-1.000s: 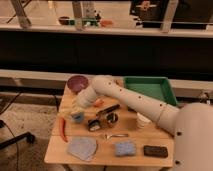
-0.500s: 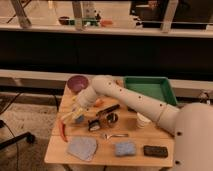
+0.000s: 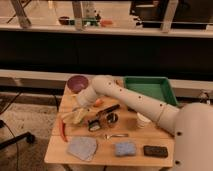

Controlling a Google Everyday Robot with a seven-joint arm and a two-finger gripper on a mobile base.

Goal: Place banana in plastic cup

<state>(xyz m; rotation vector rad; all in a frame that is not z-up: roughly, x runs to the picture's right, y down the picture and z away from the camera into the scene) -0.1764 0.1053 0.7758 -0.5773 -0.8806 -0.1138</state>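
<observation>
My gripper is low over the left part of the wooden table, at the end of the white arm reaching in from the right. It is open above a pale yellow banana, which lies roughly level just below it. The small plastic cup stands right under the gripper and banana and is almost wholly hidden by them. I cannot tell whether the banana touches the cup.
A purple bowl sits at the back left and a green tray at the back right. A red chili, grey cloth, blue sponge, black block, spoon, white cup and black-handled tool lie around.
The gripper has opened wider just over the cup, which the banana now covers.
</observation>
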